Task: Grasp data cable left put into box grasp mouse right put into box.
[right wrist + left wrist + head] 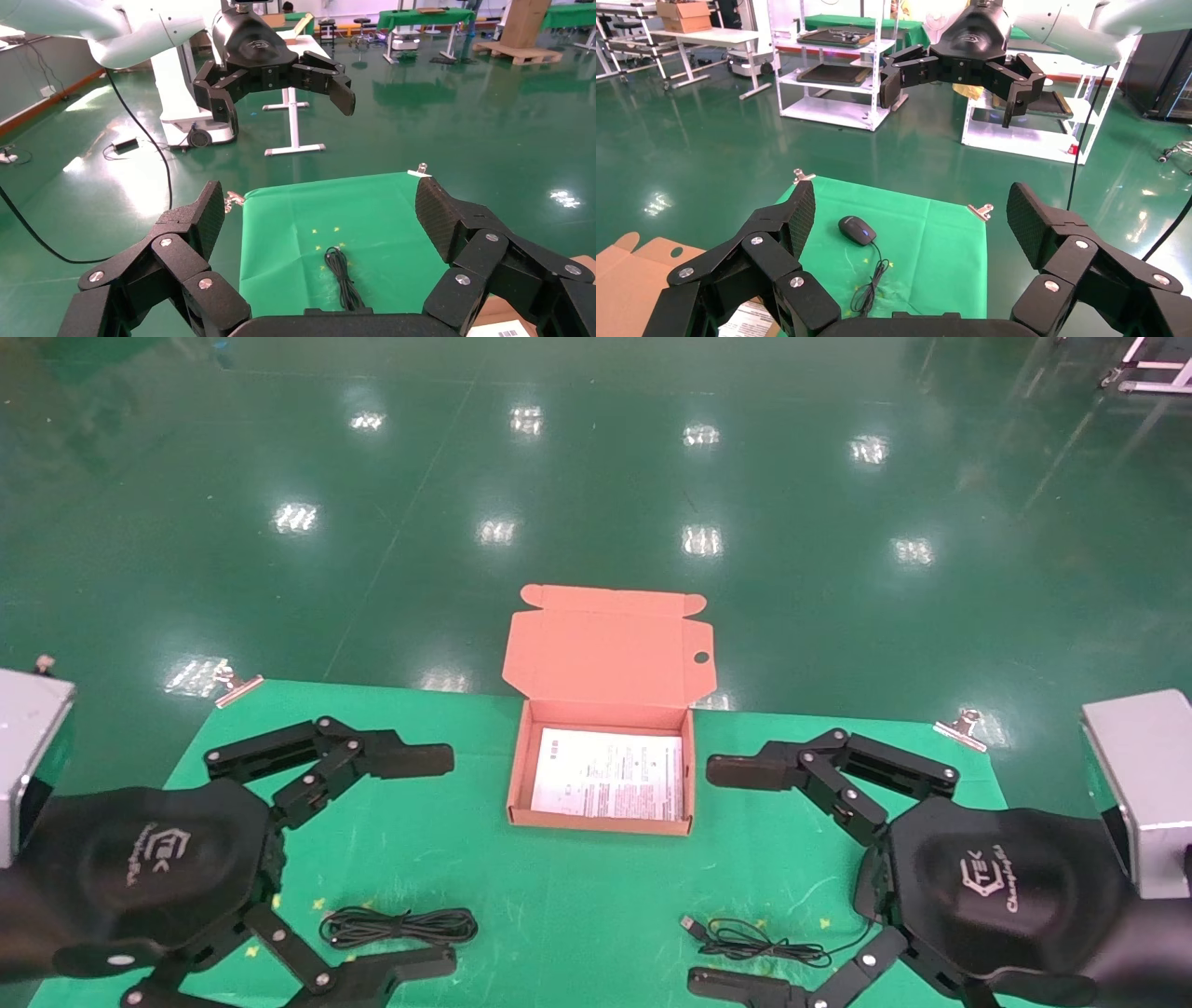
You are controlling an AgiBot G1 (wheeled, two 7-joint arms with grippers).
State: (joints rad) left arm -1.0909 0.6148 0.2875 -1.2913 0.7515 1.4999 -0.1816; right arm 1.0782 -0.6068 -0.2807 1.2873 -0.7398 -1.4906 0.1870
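The open orange-brown box (520,775) stands at the middle back of the green table, lid up, with a white printed sheet inside. The bundled black data cable (399,926) lies at the front left, far below my open left gripper (433,859); it also shows in the right wrist view (341,277). My open right gripper (717,876) hovers at the front right over the loose cord (754,943) with its USB plug. My right hand hides the mouse in the head view. The black mouse (857,229) shows in the left wrist view. Both grippers are empty.
A green cloth (577,896) covers the table, held by metal clips (237,686) at the back corners. The table's back edge runs just behind the box. A corner of the box (638,274) shows in the left wrist view. Shiny green floor lies beyond.
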